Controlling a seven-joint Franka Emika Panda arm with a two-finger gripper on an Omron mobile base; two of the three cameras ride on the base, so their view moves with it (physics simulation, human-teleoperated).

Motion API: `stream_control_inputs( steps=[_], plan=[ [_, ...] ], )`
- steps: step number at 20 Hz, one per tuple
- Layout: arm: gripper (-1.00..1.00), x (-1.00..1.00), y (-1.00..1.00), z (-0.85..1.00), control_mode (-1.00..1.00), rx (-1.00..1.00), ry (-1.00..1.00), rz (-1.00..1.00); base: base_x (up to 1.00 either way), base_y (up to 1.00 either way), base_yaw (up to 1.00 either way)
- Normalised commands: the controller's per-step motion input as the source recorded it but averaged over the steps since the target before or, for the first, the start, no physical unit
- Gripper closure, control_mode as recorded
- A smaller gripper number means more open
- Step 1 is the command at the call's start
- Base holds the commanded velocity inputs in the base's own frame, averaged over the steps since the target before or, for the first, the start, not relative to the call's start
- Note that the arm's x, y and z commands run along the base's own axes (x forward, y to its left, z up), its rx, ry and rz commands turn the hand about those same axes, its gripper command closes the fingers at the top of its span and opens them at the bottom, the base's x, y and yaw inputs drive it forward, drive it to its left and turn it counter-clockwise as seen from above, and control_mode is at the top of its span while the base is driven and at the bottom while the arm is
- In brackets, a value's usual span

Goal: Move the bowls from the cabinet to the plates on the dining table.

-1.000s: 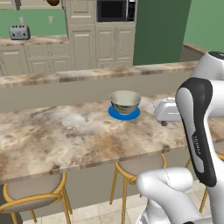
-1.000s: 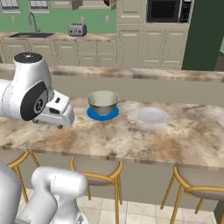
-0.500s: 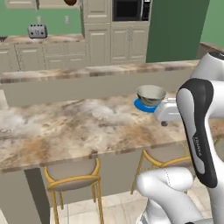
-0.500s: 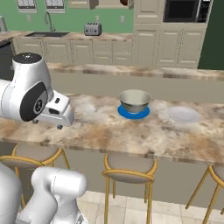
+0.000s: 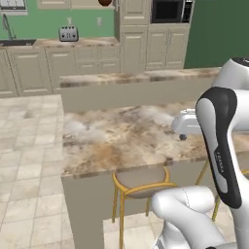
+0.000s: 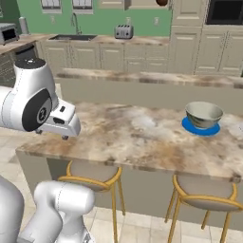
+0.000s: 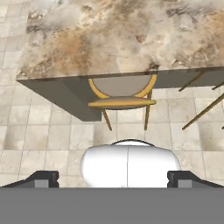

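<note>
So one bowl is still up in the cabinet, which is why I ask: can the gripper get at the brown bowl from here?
Probably not. The brown bowl sits high on the far wall, beyond the dining table and another counter, while the open gripper points down at the floor.

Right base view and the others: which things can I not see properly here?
- Reddish-brown bowl: right base view, cut by the top edge.
- Blue plate: right base view, mostly covered by the grey bowl.
- Dining table: left base view, its right part is hidden behind the arm.
</note>
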Motion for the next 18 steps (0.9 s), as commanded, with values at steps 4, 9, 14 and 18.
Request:
stream_control_inputs(
  steps=[4,9,14,18],
  plan=[
    [-1.0,0.0,0.0,0.0,1.0,0.0,0.0,0.0,-0.04,1.0,0.03],
    [-1.0,0.0,0.0,0.0,1.0,0.0,0.0,0.0,0.01,1.0,0.0],
    [-1.0,0.0,0.0,0.0,1.0,0.0,0.0,0.0,0.14,0.96,0.0],
    [-1.0,0.0,0.0,0.0,1.0,0.0,0.0,0.0,0.42,0.82,0.0]
  ],
)
